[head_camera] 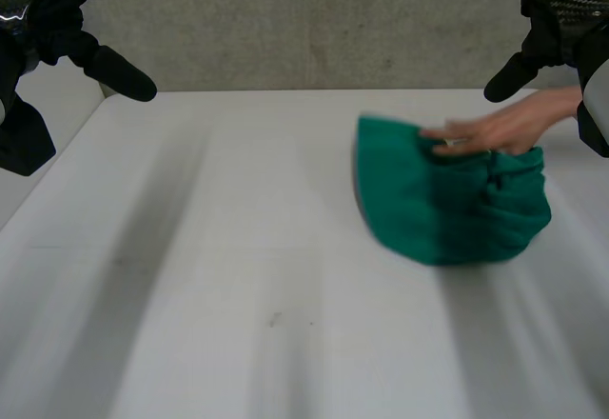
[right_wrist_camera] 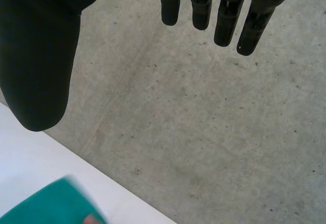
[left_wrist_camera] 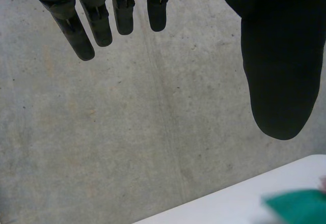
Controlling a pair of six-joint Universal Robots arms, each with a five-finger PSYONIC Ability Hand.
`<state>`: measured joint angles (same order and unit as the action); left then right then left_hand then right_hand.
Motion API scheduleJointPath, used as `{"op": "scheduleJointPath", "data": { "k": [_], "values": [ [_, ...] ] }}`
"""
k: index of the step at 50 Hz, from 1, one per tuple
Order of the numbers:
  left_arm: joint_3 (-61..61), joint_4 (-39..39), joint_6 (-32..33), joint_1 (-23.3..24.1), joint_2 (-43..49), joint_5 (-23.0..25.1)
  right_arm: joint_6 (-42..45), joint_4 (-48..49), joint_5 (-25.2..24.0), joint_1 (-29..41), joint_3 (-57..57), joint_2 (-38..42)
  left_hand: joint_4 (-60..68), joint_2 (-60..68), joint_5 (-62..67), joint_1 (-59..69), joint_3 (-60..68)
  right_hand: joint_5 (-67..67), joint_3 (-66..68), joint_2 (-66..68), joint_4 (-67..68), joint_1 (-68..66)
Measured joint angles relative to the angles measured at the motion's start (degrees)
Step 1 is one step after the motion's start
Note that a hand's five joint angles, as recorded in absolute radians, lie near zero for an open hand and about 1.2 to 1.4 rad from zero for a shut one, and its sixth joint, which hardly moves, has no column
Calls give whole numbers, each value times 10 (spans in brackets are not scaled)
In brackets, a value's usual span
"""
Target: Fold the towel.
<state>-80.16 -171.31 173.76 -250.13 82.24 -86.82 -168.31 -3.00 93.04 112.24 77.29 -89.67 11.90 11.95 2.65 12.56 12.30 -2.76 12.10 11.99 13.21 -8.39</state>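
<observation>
- A person's hand (head_camera: pixel 495 131) lies on the bunched green towel (head_camera: pixel 447 205), just under the right robot hand (head_camera: pixel 519 69), in its way.
- Beneath the left robot hand (head_camera: pixel 114 71) the tabletop (head_camera: pixel 219 276) is open, well apart from the towel.

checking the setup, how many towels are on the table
1. The green towel lies bunched on the table's right side, a person's hand on its far edge. The left hand and right hand hover apart from it, open. A second could hide underneath.
</observation>
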Motion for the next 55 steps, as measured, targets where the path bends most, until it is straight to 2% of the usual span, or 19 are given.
{"op": "scheduleJointPath", "data": {
  "k": [16,30,47,55],
  "values": [
    [-8,-1,0,0,-2,1,0,1,0,5,4,-6,0,0,0,0,0,0,0,0,0,0],
    [-11,-7,0,4,2,1,1,37,-7,11,23,-9,0,0,0,0,0,0,0,0,0,0],
    [-12,-20,1,6,33,3,2,39,-48,15,29,-2,0,0,0,0,0,0,0,0,0,0],
    [-11,-19,2,10,101,4,45,-5,-83,14,29,14,0,0,0,0,0,0,0,0,0,0]
  ]
}}
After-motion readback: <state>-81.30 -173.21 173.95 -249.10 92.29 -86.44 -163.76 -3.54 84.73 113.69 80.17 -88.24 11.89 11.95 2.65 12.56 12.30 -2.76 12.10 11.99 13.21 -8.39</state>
